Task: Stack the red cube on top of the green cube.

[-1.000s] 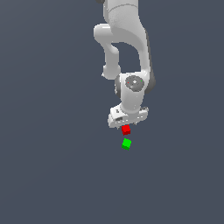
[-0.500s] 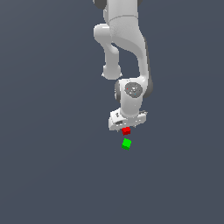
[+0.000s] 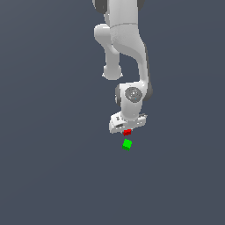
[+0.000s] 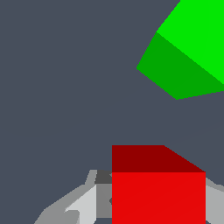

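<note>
The red cube [image 3: 127,132] sits directly under the white hand of the arm [image 3: 127,52], at the tips of the gripper [image 3: 127,131]. In the wrist view the red cube [image 4: 158,192] fills the space between the two grey fingers [image 4: 76,205], which lie against its opposite sides. The fingers are pinching the red cube.

The green cube [image 3: 127,144] rests on the flat dark grey floor [image 3: 48,167], just beside the red cube and nearer the camera in the exterior view. A narrow strip of floor shows between the two cubes, so they are apart, not touching. In the wrist view the green cube [image 4: 188,57] appears at an angle to the red cube, with one corner turned toward it, and part of it is cut off by the frame edge.

Whether the red cube touches the floor or is lifted off it cannot be told from either view.

The arm descends from the top of the exterior view, bends at its round joints, and ends with the hand pointing down over the red cube.
</note>
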Tool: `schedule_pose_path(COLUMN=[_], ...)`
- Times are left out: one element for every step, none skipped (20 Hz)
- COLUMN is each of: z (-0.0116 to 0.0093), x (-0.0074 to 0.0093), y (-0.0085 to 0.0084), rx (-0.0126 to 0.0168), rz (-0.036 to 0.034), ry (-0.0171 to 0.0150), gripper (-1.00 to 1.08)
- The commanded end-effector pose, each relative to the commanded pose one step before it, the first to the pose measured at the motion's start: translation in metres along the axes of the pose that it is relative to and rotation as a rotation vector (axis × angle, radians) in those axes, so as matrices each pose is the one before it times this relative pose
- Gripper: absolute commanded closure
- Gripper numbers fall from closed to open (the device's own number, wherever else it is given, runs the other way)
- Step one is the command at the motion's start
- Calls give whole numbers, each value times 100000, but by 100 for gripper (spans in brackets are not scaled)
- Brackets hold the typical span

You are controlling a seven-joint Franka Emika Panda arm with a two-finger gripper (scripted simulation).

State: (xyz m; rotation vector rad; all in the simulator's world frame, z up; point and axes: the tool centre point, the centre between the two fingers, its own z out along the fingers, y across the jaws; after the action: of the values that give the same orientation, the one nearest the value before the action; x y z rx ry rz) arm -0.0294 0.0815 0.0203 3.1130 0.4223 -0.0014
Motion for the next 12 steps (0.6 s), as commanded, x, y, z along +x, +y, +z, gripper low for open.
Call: schedule_pose_path(z=[37, 0, 0, 0, 0, 0, 0, -32, -29, -88, -147, -207], x=[44, 0, 0, 0, 0, 0, 0, -13, -1, -4, -6, -8], y=[-8, 0, 0, 0, 0, 0, 0, 72, 0, 0, 0, 0], rx=[-6, 0, 0, 0, 0, 0, 0, -38, 0, 0, 0, 0], rz=[-15, 0, 0, 0, 0, 0, 0, 113, 0, 0, 0, 0], ry=[89, 0, 0, 0, 0, 0, 0, -2, 0, 0, 0, 0], gripper=[108, 108, 108, 108, 108, 108, 108, 108, 108, 108, 108, 108])
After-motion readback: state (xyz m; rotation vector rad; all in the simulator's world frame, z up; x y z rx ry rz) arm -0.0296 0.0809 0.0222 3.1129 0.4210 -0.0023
